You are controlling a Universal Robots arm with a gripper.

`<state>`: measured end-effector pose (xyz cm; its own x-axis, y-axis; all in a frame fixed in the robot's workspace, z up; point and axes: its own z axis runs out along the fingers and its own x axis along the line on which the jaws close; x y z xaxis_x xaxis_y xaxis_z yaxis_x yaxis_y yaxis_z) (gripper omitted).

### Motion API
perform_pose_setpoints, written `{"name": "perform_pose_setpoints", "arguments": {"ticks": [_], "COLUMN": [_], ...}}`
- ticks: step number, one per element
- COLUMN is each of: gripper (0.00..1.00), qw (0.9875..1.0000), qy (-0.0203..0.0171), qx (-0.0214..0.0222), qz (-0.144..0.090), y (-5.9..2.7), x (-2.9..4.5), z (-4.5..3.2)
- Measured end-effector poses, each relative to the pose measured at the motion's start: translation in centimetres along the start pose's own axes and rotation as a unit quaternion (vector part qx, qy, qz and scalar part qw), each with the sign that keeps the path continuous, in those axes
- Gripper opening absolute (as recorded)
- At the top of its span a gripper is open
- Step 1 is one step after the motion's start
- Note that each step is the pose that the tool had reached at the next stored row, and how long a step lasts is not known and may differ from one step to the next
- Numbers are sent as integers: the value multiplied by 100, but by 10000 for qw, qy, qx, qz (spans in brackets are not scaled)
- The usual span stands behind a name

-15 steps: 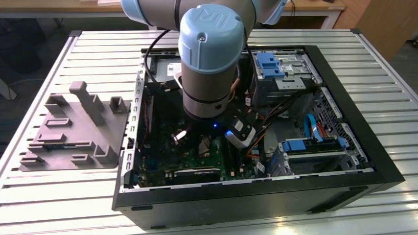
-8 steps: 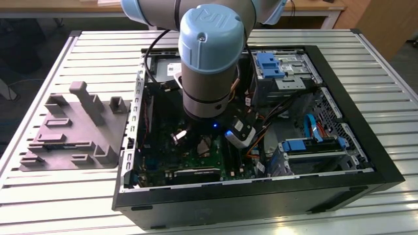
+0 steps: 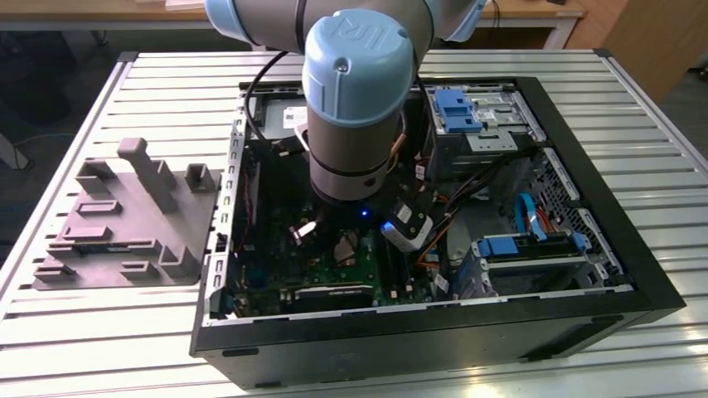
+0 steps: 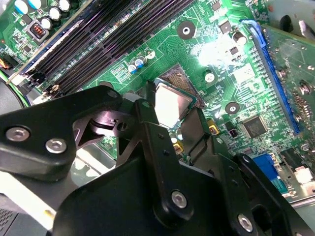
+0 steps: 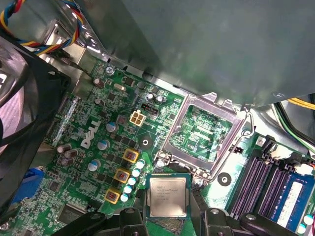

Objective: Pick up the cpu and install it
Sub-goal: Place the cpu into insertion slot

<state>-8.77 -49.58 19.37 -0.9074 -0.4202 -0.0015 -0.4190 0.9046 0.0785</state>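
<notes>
The cpu (image 5: 168, 196), a flat silvery square chip, sits between the two black fingers (image 5: 132, 219) of my gripper (image 5: 168, 212), which is shut on its opposite edges. In the second wrist view the cpu (image 4: 171, 104) hangs low over the green motherboard (image 4: 216, 54), partly covering the dark pin field of the socket (image 4: 173, 77). The gripper (image 4: 173, 117) reaches down from the black linkage. The socket's hinged metal frame (image 5: 206, 132) lies open right beside the chip. In the exterior view the arm (image 3: 354, 124) reaches down into the open computer case (image 3: 619, 298) and hides the chip.
Black memory slots (image 4: 113, 44) run beside the socket, and a black fan (image 5: 19, 98) is close by. Cables and blue drive brackets (image 3: 459, 108) fill the case's far side. A grey plastic tray with posts (image 3: 122, 224) stands on the slatted table at the exterior view's left.
</notes>
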Motion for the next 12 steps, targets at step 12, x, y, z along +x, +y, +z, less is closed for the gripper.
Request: {"name": "perform_pose_setpoints", "arguments": {"ticks": [12], "gripper": [55], "qw": [10000], "qy": [0], "qx": [0], "qz": [0], "y": [-1], "x": [0], "z": [7]}}
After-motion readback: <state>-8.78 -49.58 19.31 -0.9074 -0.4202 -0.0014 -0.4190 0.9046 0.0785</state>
